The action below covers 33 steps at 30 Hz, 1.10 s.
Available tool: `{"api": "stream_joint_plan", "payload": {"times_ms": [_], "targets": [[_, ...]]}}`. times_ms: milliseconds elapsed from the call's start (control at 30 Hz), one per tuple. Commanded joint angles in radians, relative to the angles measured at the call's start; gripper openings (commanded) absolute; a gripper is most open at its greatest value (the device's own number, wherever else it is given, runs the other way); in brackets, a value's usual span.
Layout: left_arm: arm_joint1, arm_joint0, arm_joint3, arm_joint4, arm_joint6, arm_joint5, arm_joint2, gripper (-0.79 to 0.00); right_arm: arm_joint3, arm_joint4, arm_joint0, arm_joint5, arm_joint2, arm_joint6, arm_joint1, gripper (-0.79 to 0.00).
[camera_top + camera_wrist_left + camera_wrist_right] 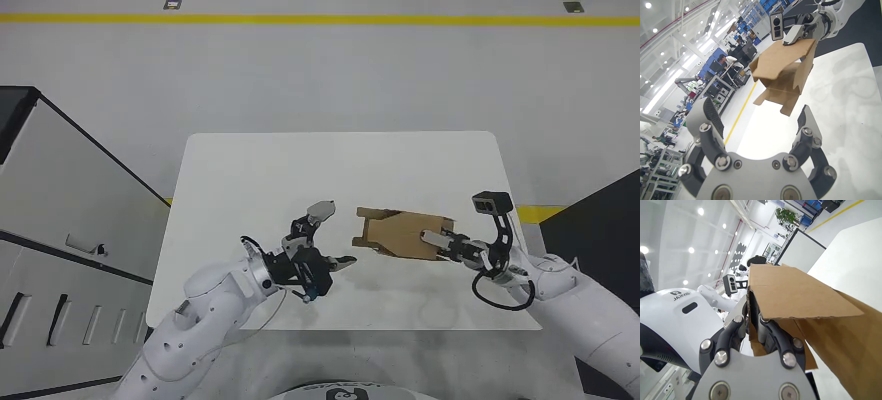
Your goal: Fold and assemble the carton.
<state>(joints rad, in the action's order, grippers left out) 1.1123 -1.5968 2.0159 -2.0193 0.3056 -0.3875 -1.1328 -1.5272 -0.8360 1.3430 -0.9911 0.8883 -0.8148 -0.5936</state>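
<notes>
A brown cardboard carton (402,234) is held up over the white table (250,180), partly unfolded with loose flaps. My right gripper (432,240) is shut on the carton's top panel, at its right end; in the right wrist view the carton (791,294) stands between its fingers (762,328). In the left wrist view the carton (785,75) hangs in the air with its open flaps facing my left gripper (761,117). My left gripper (330,240) stands open just left of the carton, with nothing between its fingers.
A grey cabinet (60,230) stands off the table's left edge. A dark surface (600,220) lies beyond the right edge. The far half of the table is bare white surface.
</notes>
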Motion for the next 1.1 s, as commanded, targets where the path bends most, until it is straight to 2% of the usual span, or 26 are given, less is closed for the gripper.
{"api": "stream_joint_plan", "payload": {"times_ms": [0,367,600,700,767,833,1033,1067], "targets": [[-0.002,-0.008,0.003,0.007,0.000,0.004,-0.007,0.000,-0.002,-0.064,0.003,0.017,-0.001,-0.031,-0.002,-0.785],[-0.005,-0.021,0.024,0.056,-0.001,0.004,-0.017,0.000,-0.036,-0.294,0.034,0.189,0.046,-0.204,-0.014,-0.785],[-0.005,-0.020,0.024,0.054,-0.002,0.007,-0.019,0.000,-0.033,-0.300,0.036,0.193,0.049,-0.208,-0.016,-0.785],[-0.005,-0.020,0.028,0.059,-0.004,0.017,-0.016,0.000,-0.054,-0.287,0.044,0.235,0.049,-0.190,-0.023,-0.785],[-0.005,-0.020,0.031,0.068,0.000,0.019,-0.018,-0.092,-0.029,-0.289,0.046,0.251,0.049,-0.202,-0.029,-0.785],[-0.006,-0.022,0.034,0.074,0.002,0.018,-0.022,-0.296,-0.017,-0.304,0.047,0.264,0.050,-0.220,-0.035,-0.785],[-0.009,-0.024,0.039,0.080,-0.002,0.012,-0.026,-0.431,0.028,-0.369,0.054,0.265,0.069,-0.253,-0.051,-0.785],[-0.009,-0.024,0.039,0.079,-0.002,0.010,-0.026,-0.486,0.028,-0.369,0.054,0.265,0.069,-0.253,-0.051,-0.785]]}}
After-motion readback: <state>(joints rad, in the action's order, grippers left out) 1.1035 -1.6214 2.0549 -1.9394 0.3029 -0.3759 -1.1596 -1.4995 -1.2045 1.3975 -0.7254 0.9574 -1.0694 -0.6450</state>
